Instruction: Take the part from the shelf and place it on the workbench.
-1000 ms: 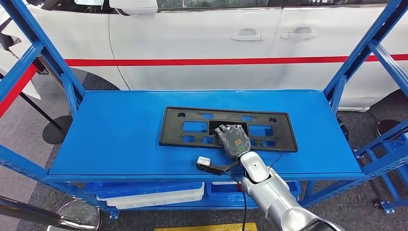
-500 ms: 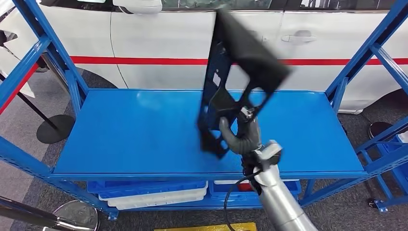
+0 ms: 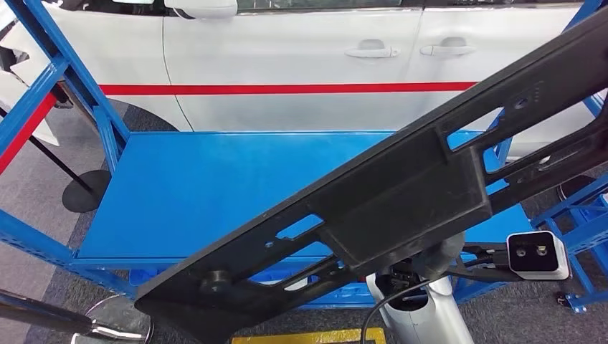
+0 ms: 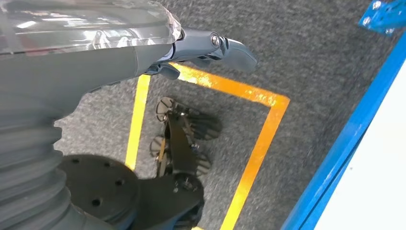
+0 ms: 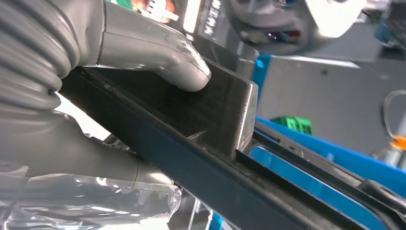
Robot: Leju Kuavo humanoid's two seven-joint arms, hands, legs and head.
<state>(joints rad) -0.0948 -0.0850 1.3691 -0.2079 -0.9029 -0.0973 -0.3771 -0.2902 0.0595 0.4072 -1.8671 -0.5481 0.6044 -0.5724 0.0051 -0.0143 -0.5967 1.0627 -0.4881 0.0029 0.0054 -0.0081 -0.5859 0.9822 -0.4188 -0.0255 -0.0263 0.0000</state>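
Black part (image 3: 401,193) lifted clear of blue shelf (image 3: 215,186), held tilted close under head camera, gripped by right hand (image 5: 143,52), thumb pressed on its raised block. Left hand (image 4: 210,45) hanging over floor, holding nothing, finger spread unclear. Pickup done; carry and placement on workbench left.

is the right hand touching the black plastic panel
Touching. In the right wrist view the right hand presses its grey thumb onto the black plastic panel's raised block, no gap between them.

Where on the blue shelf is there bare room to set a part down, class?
The blue shelf top lies bare from its left uprights to the middle. Its right side is bare too: the black part, gripped by the right hand, only blocks the view of it.
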